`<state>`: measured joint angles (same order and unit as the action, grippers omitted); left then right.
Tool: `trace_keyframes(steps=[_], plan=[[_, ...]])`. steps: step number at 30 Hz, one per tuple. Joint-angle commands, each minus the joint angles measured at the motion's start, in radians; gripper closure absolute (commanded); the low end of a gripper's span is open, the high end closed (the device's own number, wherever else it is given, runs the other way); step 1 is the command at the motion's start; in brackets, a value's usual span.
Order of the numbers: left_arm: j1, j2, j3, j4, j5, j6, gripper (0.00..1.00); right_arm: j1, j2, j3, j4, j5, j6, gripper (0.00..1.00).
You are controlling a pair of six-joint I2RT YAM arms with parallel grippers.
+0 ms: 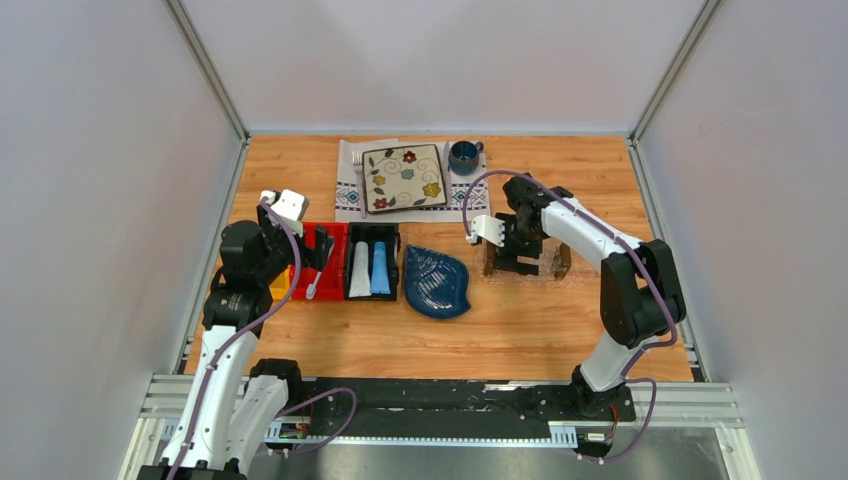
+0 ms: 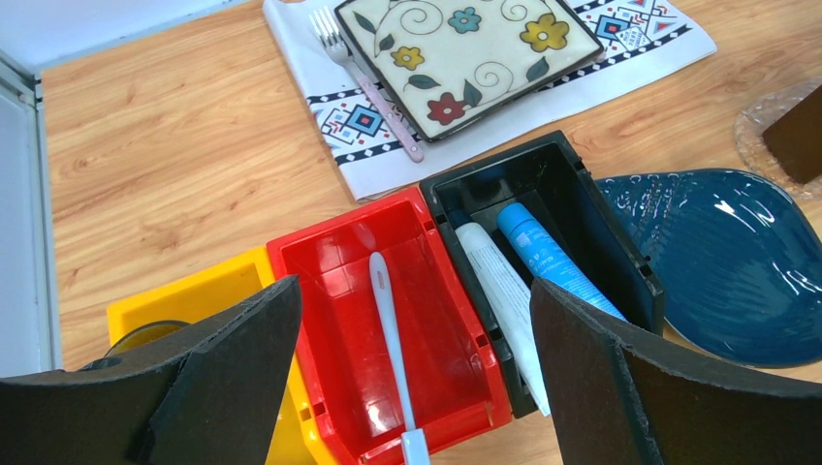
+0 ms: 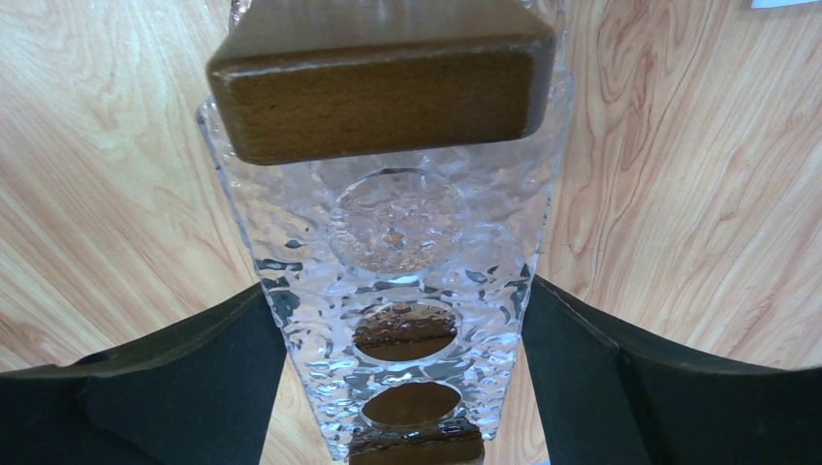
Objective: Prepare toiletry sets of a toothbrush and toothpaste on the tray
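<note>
Red bin [image 2: 441,334] directly below left tool [image 2: 412,300], fingers spread wide, gripping nothing. Inside it, pale toothbrush [image 2: 390,339] lying lengthwise down the middle, one end at the near rim. Long axis running straight between the two fingers, so closing would pinch across the slim handle; alignment judged good already. Tight quarters though: red walls close on both sides, yellow bin [image 2: 184,291] hard against one wall, black bin [image 2: 543,155] hard against the other. Fingers probably in need of narrowing before a descent, to clear those walls.

Inside black bin, two toothpaste tubes side by side, white [image 2: 490,281] nearest the red wall, blue [image 2: 543,252] beyond it, both roughly parallel to toothbrush.

Clear tray [image 3: 291,242] well apart to the right, past dark blue dish [image 1: 437,282], on the wood surface [image 1: 300,170]. Nothing visible in tray. Right tool [image 3: 397,295] low over it, fingers spread, one at each long edge, brown block [image 3: 378,87] at the far end; pressing or merely flanking, impossible to tell.

Left arm far nearer toothbrush and toothpaste; right arm nearer tray. Judged early: first pick not yet made. Bare wood in front of dish and tray for a carry or hand-over. Plate [image 1: 404,178], fork [image 2: 363,77] and cup [image 1: 463,155] at the back, off that path.
</note>
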<state>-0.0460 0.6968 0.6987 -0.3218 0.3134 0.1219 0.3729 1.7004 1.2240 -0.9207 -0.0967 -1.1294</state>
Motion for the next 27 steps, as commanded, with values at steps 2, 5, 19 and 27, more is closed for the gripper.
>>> trace_keyframes(steps=[2, 5, 19, 27], plan=[[0.003, -0.011, -0.001, 0.013, 0.015, 0.016, 0.06, 0.006, -0.007, 0.012, 0.029, 0.020, 0.005, 0.10], [0.003, -0.013, -0.001, 0.012, 0.013, 0.015, 0.06, 0.006, -0.008, 0.014, 0.033, 0.018, 0.006, 0.08], [0.003, -0.014, 0.001, 0.015, -0.010, 0.019, 0.06, 0.006, -0.065, 0.065, -0.010, -0.040, 0.034, 0.00], [0.003, -0.016, 0.015, 0.000, -0.017, 0.021, 0.05, 0.006, -0.123, 0.085, -0.055, -0.086, 0.048, 0.00]])
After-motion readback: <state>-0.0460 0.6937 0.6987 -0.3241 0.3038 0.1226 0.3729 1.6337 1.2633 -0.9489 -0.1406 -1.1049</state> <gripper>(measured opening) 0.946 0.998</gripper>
